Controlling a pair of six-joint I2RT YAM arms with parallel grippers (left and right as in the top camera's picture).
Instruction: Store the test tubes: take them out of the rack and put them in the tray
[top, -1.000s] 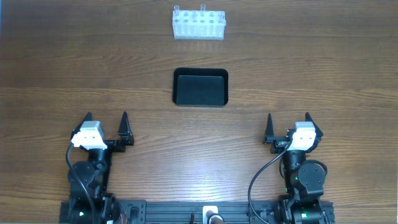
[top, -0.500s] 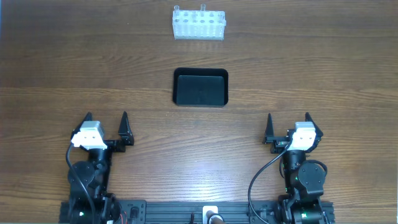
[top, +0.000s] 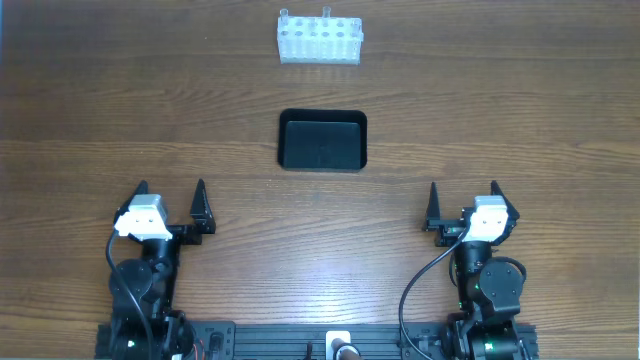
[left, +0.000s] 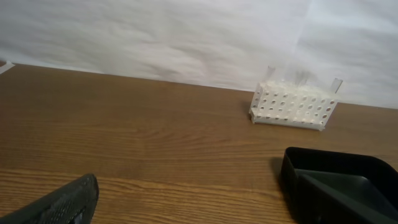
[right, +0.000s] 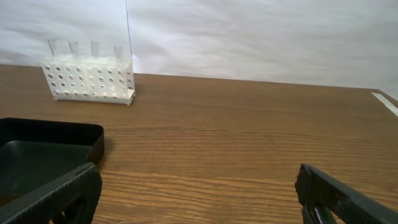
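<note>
Left hand (top: 170, 192) is parked at the near left of the surface (top: 520, 100), spread wide open, nothing held; no shift is noted against the earlier top frames. At centre, the tray (top: 322, 145) is seen empty, well apart from both hands. Beyond it, toward the far edge, the rack (top: 320, 42) stands upright with the test tubes (right: 94, 48) seated in it; four tube tops are made out in the right wrist view, but the full count can't be confirmed. Rack and tray are apart, not touching, and neither is found displaced over the last second. Right hand (top: 464, 192) is parked likewise at the near right, wide open, empty, unmoved. Net change: none. Task is judged not started: no tube extracted, nothing deposited. A reach past the tray to the rack is called for first. Tubes look clear, thin and closely set, so a narrow, well-aligned pinch from above would likely be needed; the light rack could be dragged or tipped if a tube binds.
</note>
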